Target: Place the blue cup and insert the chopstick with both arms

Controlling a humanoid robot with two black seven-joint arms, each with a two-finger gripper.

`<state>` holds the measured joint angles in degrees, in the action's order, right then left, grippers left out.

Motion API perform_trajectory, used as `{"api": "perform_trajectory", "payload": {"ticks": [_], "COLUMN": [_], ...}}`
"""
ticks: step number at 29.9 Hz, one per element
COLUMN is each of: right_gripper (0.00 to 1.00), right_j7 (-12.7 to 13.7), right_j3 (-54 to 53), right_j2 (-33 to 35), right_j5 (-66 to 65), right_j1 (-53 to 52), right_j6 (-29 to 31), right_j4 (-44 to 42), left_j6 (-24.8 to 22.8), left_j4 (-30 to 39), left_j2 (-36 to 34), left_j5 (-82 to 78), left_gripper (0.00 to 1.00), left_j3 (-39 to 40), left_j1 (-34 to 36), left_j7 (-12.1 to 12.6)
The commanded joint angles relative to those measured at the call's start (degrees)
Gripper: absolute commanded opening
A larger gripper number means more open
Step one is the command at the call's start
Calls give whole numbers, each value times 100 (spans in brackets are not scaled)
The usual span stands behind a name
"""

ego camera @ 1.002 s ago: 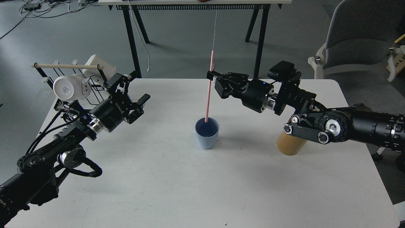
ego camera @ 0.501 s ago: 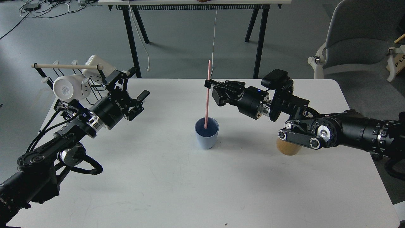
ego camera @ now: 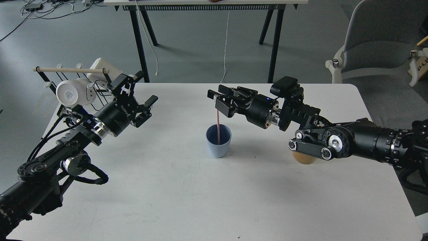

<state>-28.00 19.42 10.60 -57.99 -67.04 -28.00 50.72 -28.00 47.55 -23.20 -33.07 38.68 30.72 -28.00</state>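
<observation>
The blue cup point(ego camera: 218, 140) stands upright on the white table point(ego camera: 187, 194), near its middle. The pink chopstick point(ego camera: 218, 127) stands almost upright in the cup, its lower end inside. Its upper end reaches my right gripper point(ego camera: 217, 101), and nothing of it shows above the gripper. The right gripper hovers just above the cup, pointing left, with its fingers spread apart. My left gripper point(ego camera: 141, 94) is open and empty, well left of the cup, near the mug rack.
A wire rack point(ego camera: 100, 89) with a pale wooden rod and white mugs point(ego camera: 71, 93) stands at the table's back left, just behind my left gripper. A tan bamboo cup point(ego camera: 303, 158) is mostly hidden behind my right forearm. A grey chair point(ego camera: 378, 43) stands at the far right.
My right gripper came down and slightly left over the cup. The chopstick went down into the cup and no longer sticks out above the gripper, whose fingers have spread. The left arm barely moved.
</observation>
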Motion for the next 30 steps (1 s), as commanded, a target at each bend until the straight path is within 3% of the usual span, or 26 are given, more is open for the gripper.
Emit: {"api": "perform_trajectory", "payload": {"ticks": [1,9,13,19,23,30], "right_gripper": [65,65,67,72,87,99], "right_j7": [0,0,0,0,0,0], "right_j3": [-385,-2063,-2898,-4261,-4815,-5317], "right_j2": [248,1075,1742,2139,2254,2104], "right_j5": [191,2307,3397,3865,4006,4155], "right_j1": [-37,59,559,1912,2624,3311], "right_j6": [0,0,0,1338,2648,4073], "right_j4": [236,991,1886,2802,3005,3031], "left_j6": [0,0,0,0,0,0], "left_j4": [0,0,0,18,-9,-9], "left_j2": [-1,-9,-62,-291,-396,-396], "left_j5": [3,187,398,512,828,882], "left_gripper": [96,96,96,96,97,97], "left_j3": [8,368,421,439,482,465], "left_j1": [13,66,284,391,461,716], "left_j7": [0,0,0,0,0,0]}}
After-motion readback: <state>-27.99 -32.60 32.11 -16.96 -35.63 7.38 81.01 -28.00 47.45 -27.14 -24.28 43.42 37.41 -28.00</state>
